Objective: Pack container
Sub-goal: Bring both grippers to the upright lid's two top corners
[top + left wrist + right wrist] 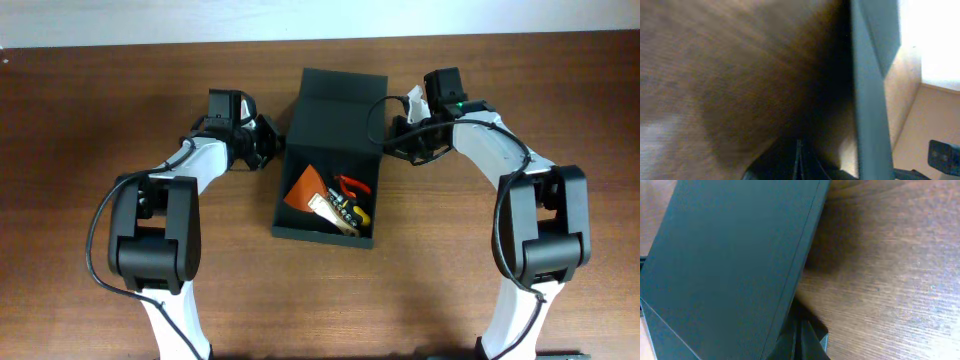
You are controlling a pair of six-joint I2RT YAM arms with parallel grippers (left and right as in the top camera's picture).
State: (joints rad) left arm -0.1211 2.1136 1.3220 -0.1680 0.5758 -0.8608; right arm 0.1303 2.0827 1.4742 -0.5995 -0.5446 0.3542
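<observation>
Presently left end effector [266, 143] and right end effector [396, 140] sit clenched, empty, flanking the container [281, 208] mid-frame; I'd lift its lid [338, 100] up and over evenly from both sides.

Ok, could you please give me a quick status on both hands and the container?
Left hand shut, empty, left of container. Right hand shut, empty, right of it. Lid open, tools inside. Nothing in the way.
</observation>
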